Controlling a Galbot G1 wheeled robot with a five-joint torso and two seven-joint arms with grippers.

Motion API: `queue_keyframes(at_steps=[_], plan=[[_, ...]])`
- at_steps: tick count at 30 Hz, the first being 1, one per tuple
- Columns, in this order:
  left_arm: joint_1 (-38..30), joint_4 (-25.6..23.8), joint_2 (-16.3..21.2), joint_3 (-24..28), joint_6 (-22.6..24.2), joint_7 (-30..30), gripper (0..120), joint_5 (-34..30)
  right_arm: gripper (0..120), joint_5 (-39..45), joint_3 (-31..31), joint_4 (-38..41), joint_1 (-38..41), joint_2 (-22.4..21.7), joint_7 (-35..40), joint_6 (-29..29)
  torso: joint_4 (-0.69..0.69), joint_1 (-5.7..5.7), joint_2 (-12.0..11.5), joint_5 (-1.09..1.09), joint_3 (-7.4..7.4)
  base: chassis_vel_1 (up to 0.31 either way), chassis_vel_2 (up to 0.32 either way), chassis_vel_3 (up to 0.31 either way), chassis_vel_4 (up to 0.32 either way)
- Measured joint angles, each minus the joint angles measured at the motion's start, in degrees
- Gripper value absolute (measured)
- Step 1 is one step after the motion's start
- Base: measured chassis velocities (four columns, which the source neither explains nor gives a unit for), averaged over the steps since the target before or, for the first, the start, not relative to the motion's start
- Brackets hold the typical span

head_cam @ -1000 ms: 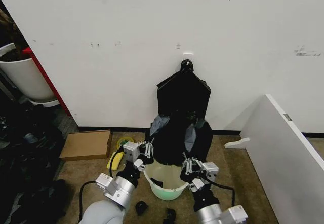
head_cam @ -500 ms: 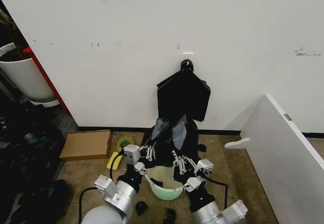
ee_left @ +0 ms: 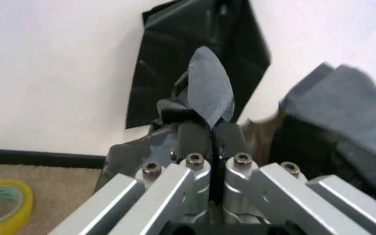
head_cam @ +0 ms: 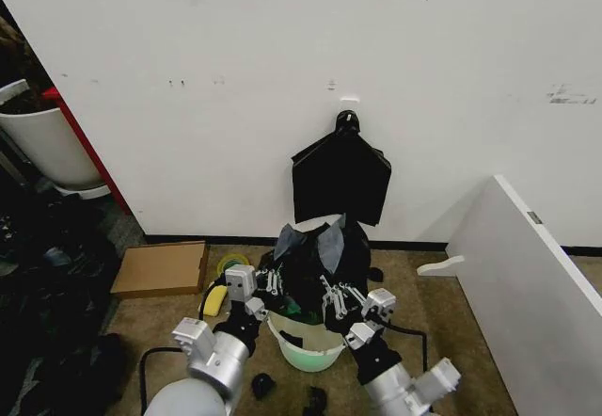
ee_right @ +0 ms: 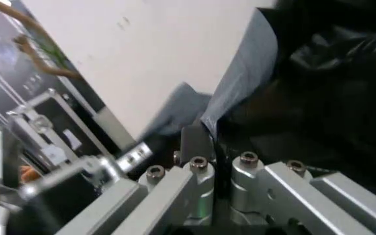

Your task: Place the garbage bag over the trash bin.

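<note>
Fingers on my left gripper (ee_left: pixel 212 134) are pressed together on a flap of the garbage bag (head_cam: pixel 315 261) — my right gripper (ee_right: pixel 215 142) pinches another edge the same way. I see the bag bunched over the far side of the trash bin (head_cam: pixel 306 345), by the wall — its mouth is hard to make out, and the bin's far rim is hidden.

Your head camera looks down at the wall (head_cam: pixel 188 105) at 12 o'clock; both wrist cameras sit close behind their jaws, sharing the garbage bag (head_cam: pixel 315 261).
</note>
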Motion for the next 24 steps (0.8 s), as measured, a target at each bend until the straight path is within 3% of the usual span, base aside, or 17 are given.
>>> queue_keyframes(at_steps=[8,15,18,24], plan=[[-2.8,6.5,-1.8,1.0,-1.2,0.2,0,4.1,0,3.6,0.3,-6.6,5.0,2.0,0.8,-0.8,0.01,0.0,0.0,0.0,0.0,0.0,0.0,0.0,0.0],[-4.2,14.0,-2.6,1.6,-3.3,0.2,0,5.0,0,0.5,1.1,-12.2,6.9,1.7,2.4,-0.7,0.0,0.0,0.0,0.0,0.0,0.0,0.0,0.0,0.0],[-3.7,17.7,-3.3,2.1,-6.2,-0.9,0,7.0,0,-3.5,1.5,-13.4,6.1,-0.3,6.5,-2.0,0.0,0.0,0.0,0.0,0.0,0.0,0.0,0.0,0.0],[-0.7,19.8,-3.5,2.7,-10.7,-3.8,0,10.8,0,-7.1,1.3,-10.6,1.2,-4.5,17.0,-6.5,0.0,0.0,0.0,0.0,0.0,0.0,0.0,0.0,0.0]])
